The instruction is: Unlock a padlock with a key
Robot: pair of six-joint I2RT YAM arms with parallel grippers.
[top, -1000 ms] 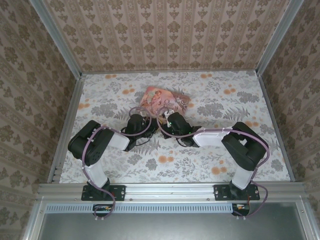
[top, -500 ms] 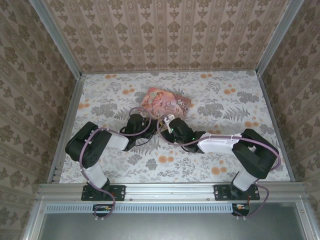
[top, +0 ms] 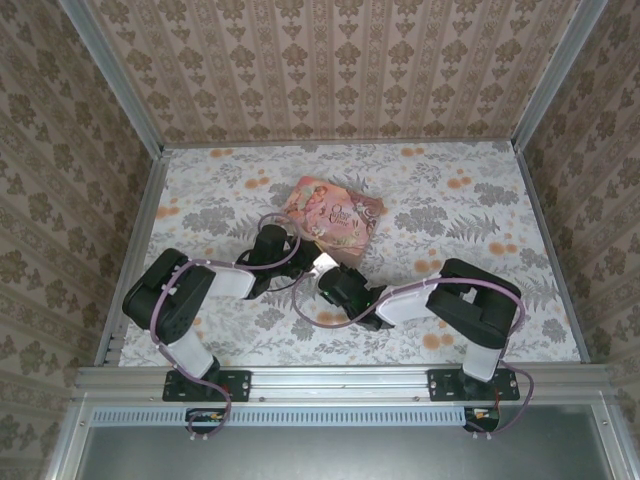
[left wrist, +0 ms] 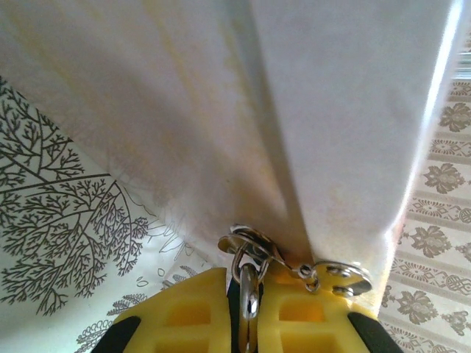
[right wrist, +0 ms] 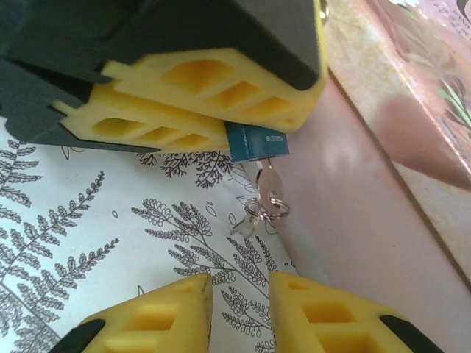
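My left gripper (left wrist: 246,279) is shut on the small teal padlock (right wrist: 255,140), whose body juts out past the yellow fingers (right wrist: 213,81). The silvery key (right wrist: 270,184) hangs from the padlock's underside, apparently in the keyhole. A ring (right wrist: 259,210) on the key carries a second small key. In the left wrist view the key (left wrist: 249,290) sits between the pads and the second key (left wrist: 342,278) lies to the right. My right gripper (right wrist: 241,287) is open just short of the key, touching nothing. In the top view both grippers (top: 305,263) (top: 328,282) meet near the tin.
The pink illustrated tin (top: 335,212) lies right behind the grippers, and its pale side (right wrist: 353,213) stands close beside the key. The floral tablecloth (top: 450,210) covers the table. Patterned walls enclose three sides.
My right arm has drawn back from the tin towards the near edge, and its gripper now sits just below the left gripper. The left arm has barely moved.
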